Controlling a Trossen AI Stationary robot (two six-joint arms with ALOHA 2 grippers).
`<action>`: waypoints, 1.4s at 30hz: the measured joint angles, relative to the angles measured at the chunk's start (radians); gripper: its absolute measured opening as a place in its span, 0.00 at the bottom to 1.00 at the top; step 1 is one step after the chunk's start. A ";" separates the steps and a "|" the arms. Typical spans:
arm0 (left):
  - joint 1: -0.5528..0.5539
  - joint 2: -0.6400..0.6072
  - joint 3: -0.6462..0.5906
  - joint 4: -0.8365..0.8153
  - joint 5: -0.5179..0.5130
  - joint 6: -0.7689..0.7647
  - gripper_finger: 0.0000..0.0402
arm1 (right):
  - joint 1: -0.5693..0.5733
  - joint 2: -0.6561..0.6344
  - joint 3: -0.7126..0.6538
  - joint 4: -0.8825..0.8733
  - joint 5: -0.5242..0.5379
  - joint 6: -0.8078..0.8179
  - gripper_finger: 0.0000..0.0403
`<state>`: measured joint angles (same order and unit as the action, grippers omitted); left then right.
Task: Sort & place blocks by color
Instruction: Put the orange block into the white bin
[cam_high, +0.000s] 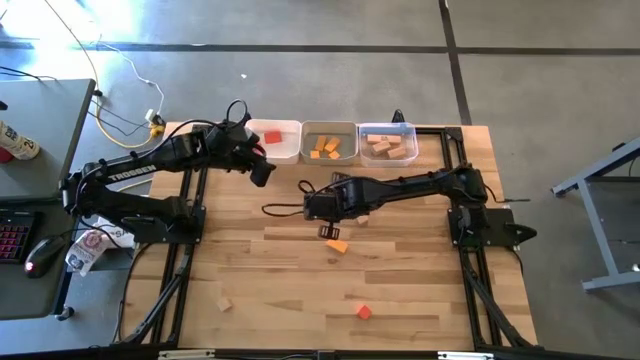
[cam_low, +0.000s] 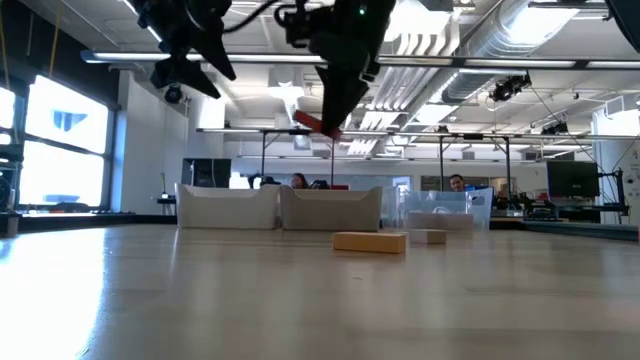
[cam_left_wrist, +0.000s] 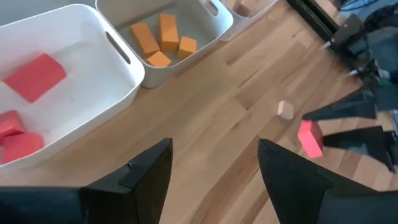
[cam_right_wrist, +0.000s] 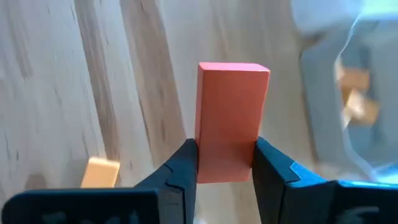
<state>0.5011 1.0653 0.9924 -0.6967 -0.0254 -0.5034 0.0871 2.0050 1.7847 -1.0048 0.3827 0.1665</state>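
Observation:
My right gripper (cam_high: 329, 230) hangs over the table's middle, shut on a red block (cam_right_wrist: 231, 118), which also shows in the low view (cam_low: 316, 122) and the left wrist view (cam_left_wrist: 310, 138). My left gripper (cam_left_wrist: 214, 180) is open and holds nothing; it hovers near the white bin (cam_high: 272, 140) that has red blocks (cam_left_wrist: 34, 76) in it. On the table lie an orange block (cam_high: 337, 245), a red block (cam_high: 363, 312), a pale block (cam_high: 225, 303) and a small pale block (cam_left_wrist: 285, 109). My right gripper pinches the red block between its two fingers (cam_right_wrist: 180, 165), on the two long sides near one end (cam_right_wrist: 225, 168). The rest of the block sticks out past the fingertips. The fingers slant down from above, and the block is lifted clear of the table, tilted.
Three bins stand in a row at the far edge: the white one with red blocks, a middle one (cam_high: 330, 142) with orange blocks (cam_left_wrist: 160, 38), and a clear one (cam_high: 388, 143) with pale blocks. A keyboard and mouse sit on a side desk to the left (cam_high: 30, 245). People show in the room behind.

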 joint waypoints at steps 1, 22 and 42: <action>0.000 0.000 0.000 0.003 0.000 -0.010 0.55 | 0.002 -0.004 0.000 0.020 0.010 -0.015 0.22; -0.198 0.091 0.000 0.212 -0.011 -0.091 0.55 | 0.020 -0.017 0.001 0.277 0.221 -0.324 0.22; -0.233 0.198 0.000 0.290 -0.035 -0.058 0.45 | 0.020 -0.017 0.001 0.307 0.276 -0.370 0.22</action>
<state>0.2682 1.2633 0.9924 -0.4068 -0.0605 -0.5617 0.1074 1.9877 1.7855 -0.6979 0.6586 -0.2039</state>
